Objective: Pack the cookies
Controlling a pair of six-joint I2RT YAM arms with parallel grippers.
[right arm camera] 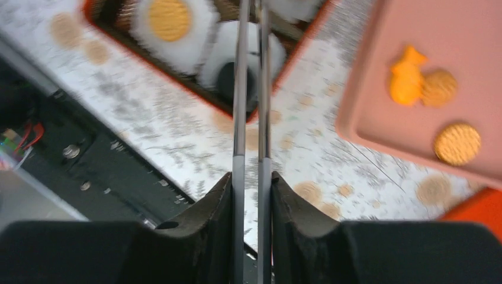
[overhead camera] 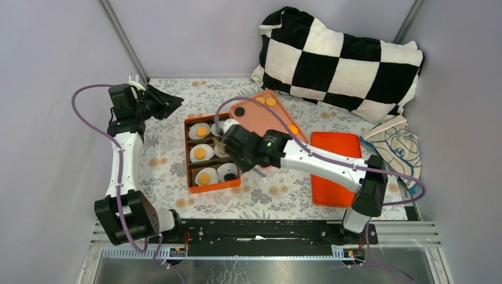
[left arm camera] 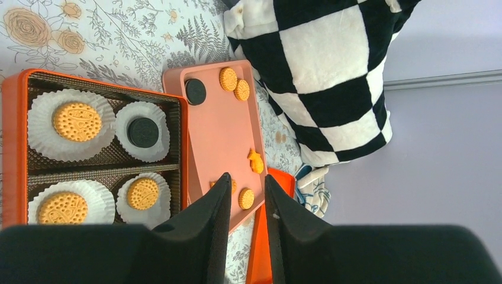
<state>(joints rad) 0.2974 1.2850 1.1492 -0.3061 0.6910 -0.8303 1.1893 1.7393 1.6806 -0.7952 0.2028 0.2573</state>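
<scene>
While looking for lettering, finding only a fine stamped pattern on the golden cookies, too small for reading, and a blue line drawing on the pale cloth at the right edge, only part of it showing.

Counting cookies in two places: some sitting singly in frilled white paper cups inside the orange box with its dark ribbed liner, others lying loose on the smooth pink tray just beside it, among these a black disc, round golden ones and a fish-shaped orange one.

Pinching with the right gripper a pair of thin metal tongs, pads pressing on both blades, the blades lying nearly together, tips reaching over a black cookie in a cup; blurring there, so not telling whether touching.

Holding the left gripper off the box's far-left corner, not touching it, jaws standing narrowly apart and gripping nothing.

Losing part of the box in the top view behind the right gripper.

Noting also a glossy orange lid beside the tray, a plush black-and-white chequered pillow behind, and a floral tablecloth lying beneath everything.
</scene>
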